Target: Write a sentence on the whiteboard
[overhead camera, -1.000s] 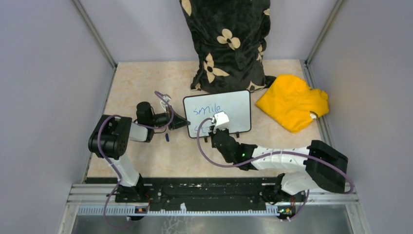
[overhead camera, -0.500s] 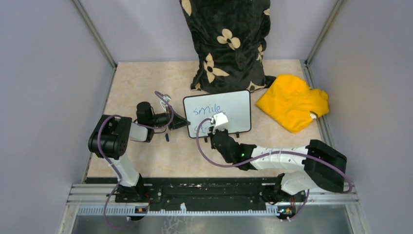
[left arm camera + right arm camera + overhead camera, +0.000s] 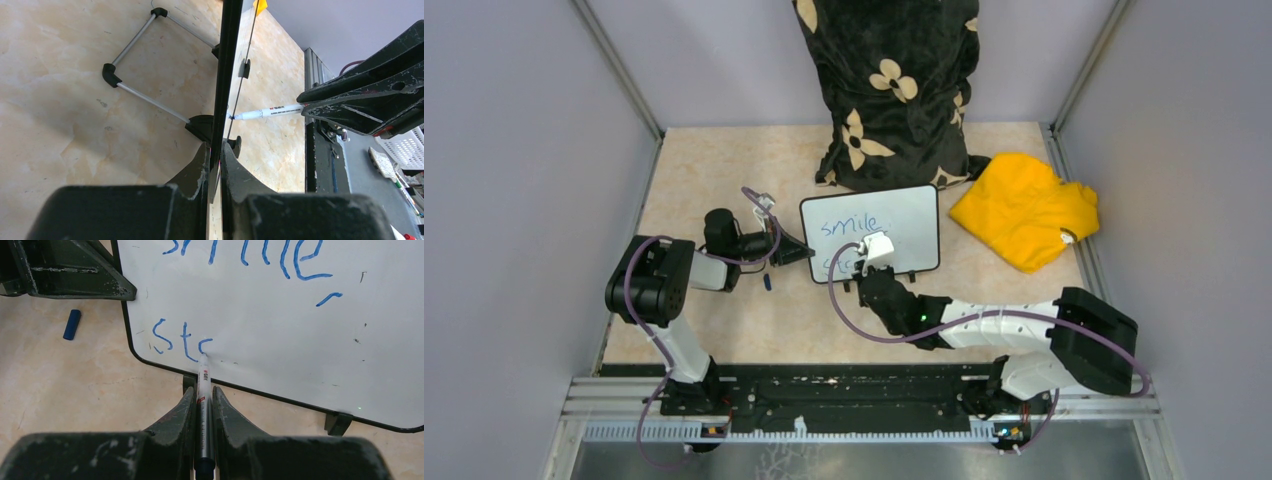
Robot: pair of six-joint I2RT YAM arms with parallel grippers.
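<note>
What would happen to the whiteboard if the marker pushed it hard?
The whiteboard is probably stiff, not bendy: its edge looks straight. It seems light and tippy, standing on small feet and a thin wire stand. The left gripper clamping its edge should stop it sliding under the marker.

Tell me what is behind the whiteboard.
Behind the whiteboard, its prop of thin metal rods with black corner joints rests on the table. Farther back stands a black flowered cushion. From above the board covers the prop; its back face is unseen.
</note>
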